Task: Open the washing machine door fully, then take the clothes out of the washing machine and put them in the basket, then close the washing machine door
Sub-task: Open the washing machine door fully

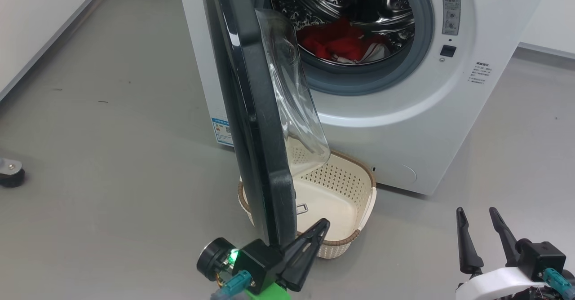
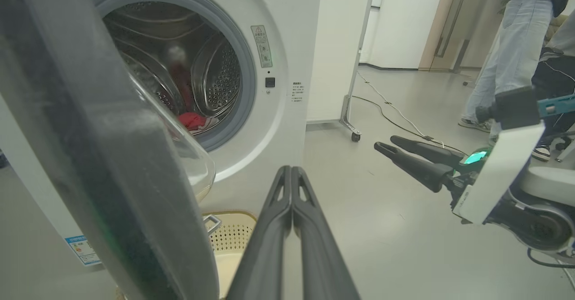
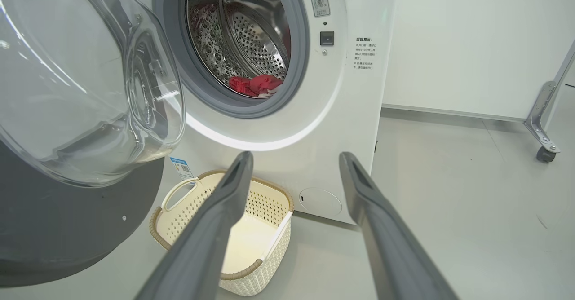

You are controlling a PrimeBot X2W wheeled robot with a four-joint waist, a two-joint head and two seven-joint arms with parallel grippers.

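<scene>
The washing machine [image 1: 404, 134] stands with its black door [image 1: 251, 111] swung out, edge-on to the head view, the glass bowl [image 1: 292, 89] bulging to the right. Red clothes [image 1: 337, 41] with white patches lie low in the steel drum, also visible as clothes [image 3: 254, 84] in the right wrist view. The cream basket [image 1: 355, 239] sits on the floor under the door, holding nothing. My left gripper [image 1: 321, 226] is shut with nothing held, right beside the door's lower edge; contact cannot be told. My right gripper [image 1: 477, 212] stands open at the lower right, well away from the machine.
Grey floor surrounds the machine. A caster [image 1: 11, 172] sits at the far left and a white wall runs along the left. In the left wrist view a person's legs [image 2: 507, 57] stand at the right, near a wheeled frame [image 2: 355, 134] and a floor cable [image 2: 395, 111].
</scene>
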